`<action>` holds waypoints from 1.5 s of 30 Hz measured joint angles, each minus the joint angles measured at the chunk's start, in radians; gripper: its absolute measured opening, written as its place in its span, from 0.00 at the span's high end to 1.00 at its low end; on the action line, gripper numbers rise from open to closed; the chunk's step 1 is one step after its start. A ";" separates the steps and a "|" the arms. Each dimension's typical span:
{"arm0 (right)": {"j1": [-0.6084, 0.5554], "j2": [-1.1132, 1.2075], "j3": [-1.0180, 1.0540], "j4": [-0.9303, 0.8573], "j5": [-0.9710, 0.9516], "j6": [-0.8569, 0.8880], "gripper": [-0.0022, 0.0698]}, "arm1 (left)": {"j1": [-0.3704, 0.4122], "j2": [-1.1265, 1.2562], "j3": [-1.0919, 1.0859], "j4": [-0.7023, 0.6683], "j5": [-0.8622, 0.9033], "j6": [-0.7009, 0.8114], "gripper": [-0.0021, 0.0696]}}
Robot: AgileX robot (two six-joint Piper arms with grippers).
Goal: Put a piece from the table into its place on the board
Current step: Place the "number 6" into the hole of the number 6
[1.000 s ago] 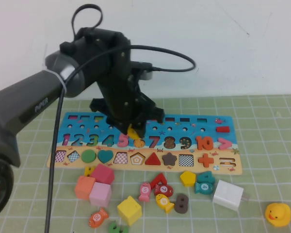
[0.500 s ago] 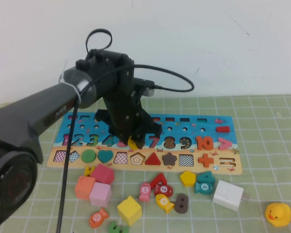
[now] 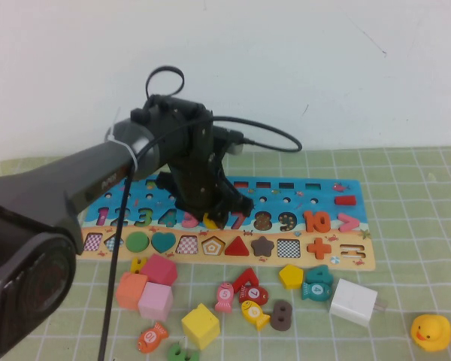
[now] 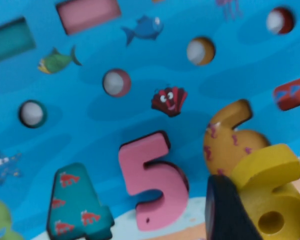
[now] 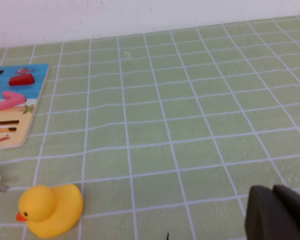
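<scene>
My left gripper (image 3: pixel 213 216) is shut on the piece, a bright yellow numeral 6 (image 3: pixel 210 220), and holds it low over the board (image 3: pixel 301 188), right at the spot between the pink 5 and the red 7. In the left wrist view the yellow 6 (image 4: pixel 270 200) sits tilted between the black fingers (image 4: pixel 226 212), just off the orange 6-shaped recess (image 4: pixel 229 135) beside the pink 5 (image 4: pixel 152 185). The board lies on the green gridded table (image 3: pixel 406 248). My right gripper (image 5: pixel 277 214) is shut and empty, high over bare cloth, outside the high view.
Loose pieces lie in front of the board: pink cubes (image 3: pixel 156 301), a yellow cube (image 3: pixel 201 325), fish and numerals (image 3: pixel 252 297). A white block (image 3: pixel 354 301) and a yellow duck (image 3: pixel 431 332) are at the front right; the duck also shows in the right wrist view (image 5: pixel 50 210).
My left gripper has moved down and slightly away from me with the yellow 6, from above the board to just over the 6 recess.
</scene>
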 joint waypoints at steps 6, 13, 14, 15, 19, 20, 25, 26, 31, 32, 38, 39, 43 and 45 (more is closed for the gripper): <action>0.000 0.000 0.000 0.000 0.000 0.000 0.97 | 0.000 0.026 0.000 -0.004 -0.023 0.019 0.60; 0.000 0.000 0.000 0.000 0.000 0.000 0.97 | 0.000 0.026 0.000 -0.004 -0.052 0.026 0.60; 0.000 0.000 0.000 0.000 0.000 0.000 0.97 | 0.000 0.026 0.000 -0.004 -0.052 0.026 0.60; 0.000 0.000 0.000 0.000 0.000 0.000 0.97 | 0.000 0.026 0.000 -0.004 -0.052 0.027 0.60; 0.000 0.000 0.000 0.000 0.000 0.000 0.97 | 0.000 0.026 0.000 -0.004 -0.054 0.037 0.60; 0.000 0.000 0.000 0.000 0.000 0.000 0.97 | 0.000 0.026 0.000 -0.004 -0.054 0.037 0.60; 0.000 0.000 0.000 0.000 0.000 0.000 0.97 | 0.000 0.026 0.000 -0.004 -0.054 0.037 0.60; 0.000 0.000 0.000 0.000 0.000 0.000 0.97 | 0.000 0.026 0.000 -0.004 -0.054 0.037 0.60; 0.000 0.000 0.000 0.000 0.000 0.000 0.97 | 0.000 0.026 0.000 -0.004 -0.054 0.037 0.60; 0.000 0.000 0.000 0.000 0.000 0.000 0.97 | 0.000 0.026 0.000 -0.004 -0.054 0.037 0.60; 0.000 0.000 0.000 0.000 0.000 0.000 0.97 | 0.000 0.026 0.000 -0.004 -0.052 0.037 0.60; 0.000 0.000 0.000 0.000 0.000 0.000 0.97 | 0.000 0.026 0.000 -0.004 -0.052 0.037 0.60; 0.000 0.000 0.000 0.000 0.000 0.000 0.97 | 0.000 0.026 0.000 -0.004 -0.052 0.030 0.58; 0.000 0.000 0.000 0.000 0.000 0.000 0.97 | 0.000 0.026 0.000 -0.004 -0.052 0.030 0.57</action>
